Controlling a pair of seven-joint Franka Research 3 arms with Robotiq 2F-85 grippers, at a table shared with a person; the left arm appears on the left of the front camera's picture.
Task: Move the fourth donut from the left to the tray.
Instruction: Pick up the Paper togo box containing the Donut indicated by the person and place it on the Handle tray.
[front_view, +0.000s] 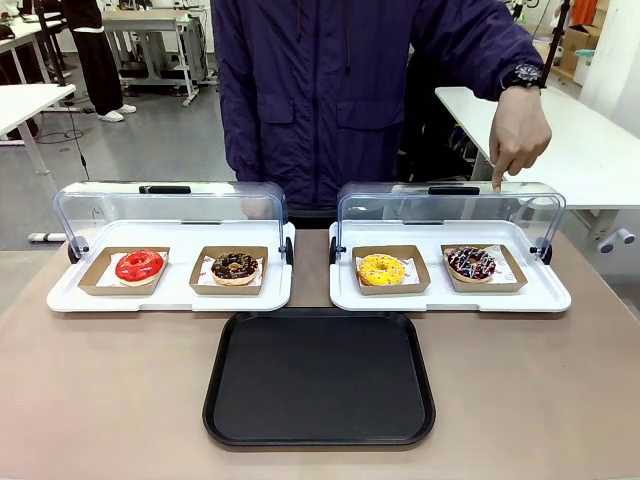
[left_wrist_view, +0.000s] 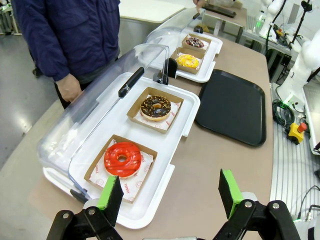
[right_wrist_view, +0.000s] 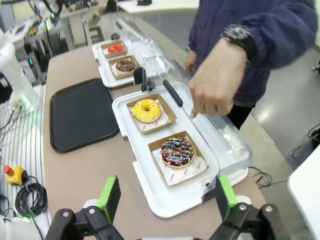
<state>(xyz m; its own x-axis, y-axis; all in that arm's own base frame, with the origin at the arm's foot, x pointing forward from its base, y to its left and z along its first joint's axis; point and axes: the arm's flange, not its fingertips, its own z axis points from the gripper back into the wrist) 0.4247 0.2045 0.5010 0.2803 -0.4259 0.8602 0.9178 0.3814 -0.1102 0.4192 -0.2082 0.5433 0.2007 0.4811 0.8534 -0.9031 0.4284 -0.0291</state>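
The fourth donut (front_view: 470, 263) is dark chocolate with white and pink drizzle. It sits in a brown cardboard holder at the right end of the right white display tray (front_view: 552, 296), whose clear lid is swung back. A person's hand (front_view: 518, 135) points a finger down above it. From the right wrist the donut (right_wrist_view: 177, 151) lies just beyond my right gripper (right_wrist_view: 165, 196), whose jaws stand open and empty. The black tray (front_view: 319, 378) lies bare at the table's front centre, also seen from both wrists (left_wrist_view: 232, 105) (right_wrist_view: 80, 114). My left gripper (left_wrist_view: 169, 192) is open, near the red donut (left_wrist_view: 122, 159).
The left display tray (front_view: 175, 296) holds a red donut (front_view: 139, 266) and a chocolate donut with tan crumbs (front_view: 235, 267). A yellow donut (front_view: 381, 269) shares the right tray. The person stands close behind the raised lids. Brown tabletop lies bare on both sides of the black tray.
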